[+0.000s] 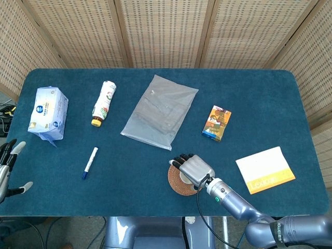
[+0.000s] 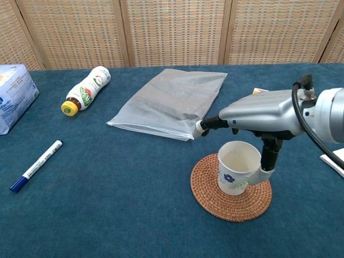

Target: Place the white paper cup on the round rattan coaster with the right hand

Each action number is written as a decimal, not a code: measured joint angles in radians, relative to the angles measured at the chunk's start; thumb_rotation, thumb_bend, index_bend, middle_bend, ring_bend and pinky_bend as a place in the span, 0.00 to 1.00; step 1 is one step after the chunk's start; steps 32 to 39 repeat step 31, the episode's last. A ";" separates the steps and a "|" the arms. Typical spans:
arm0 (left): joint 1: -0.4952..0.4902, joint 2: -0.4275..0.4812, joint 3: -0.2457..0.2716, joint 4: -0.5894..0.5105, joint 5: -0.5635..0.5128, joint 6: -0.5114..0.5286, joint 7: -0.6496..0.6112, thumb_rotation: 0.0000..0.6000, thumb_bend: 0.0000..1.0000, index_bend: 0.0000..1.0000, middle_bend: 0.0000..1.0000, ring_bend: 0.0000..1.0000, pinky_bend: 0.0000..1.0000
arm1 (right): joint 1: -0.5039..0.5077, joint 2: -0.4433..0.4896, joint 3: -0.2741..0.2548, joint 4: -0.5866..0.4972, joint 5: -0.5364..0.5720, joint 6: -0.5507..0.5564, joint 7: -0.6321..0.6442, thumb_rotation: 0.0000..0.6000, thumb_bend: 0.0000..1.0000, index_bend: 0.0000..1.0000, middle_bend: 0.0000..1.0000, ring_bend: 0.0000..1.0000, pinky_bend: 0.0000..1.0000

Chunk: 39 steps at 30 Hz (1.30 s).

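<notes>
A white paper cup [image 2: 236, 167] printed with a small blue flower and green leaves stands upright and open-mouthed on a round, flat coaster of woven brown rattan [image 2: 231, 187]. The cup sits near the coaster's middle. The coaster lies on the blue cloth near the table's front edge, right of centre.
</notes>
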 measured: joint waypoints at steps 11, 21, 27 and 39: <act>0.010 0.008 0.002 0.001 0.012 0.020 -0.028 1.00 0.05 0.00 0.00 0.00 0.00 | -0.095 0.175 -0.035 -0.147 -0.170 0.157 0.039 1.00 0.02 0.07 0.01 0.00 0.00; 0.031 0.002 0.020 0.000 0.068 0.060 -0.019 1.00 0.05 0.00 0.00 0.00 0.00 | -0.364 0.212 -0.102 0.141 -0.537 0.522 0.314 1.00 0.00 0.00 0.00 0.00 0.00; 0.034 -0.021 0.022 0.002 0.074 0.068 0.028 1.00 0.05 0.00 0.00 0.00 0.00 | -0.530 0.162 -0.116 0.361 -0.566 0.654 0.510 1.00 0.00 0.00 0.00 0.00 0.00; 0.035 -0.035 0.019 0.011 0.087 0.081 0.035 1.00 0.05 0.00 0.00 0.00 0.00 | -0.581 0.124 -0.111 0.422 -0.572 0.680 0.548 1.00 0.00 0.00 0.00 0.00 0.00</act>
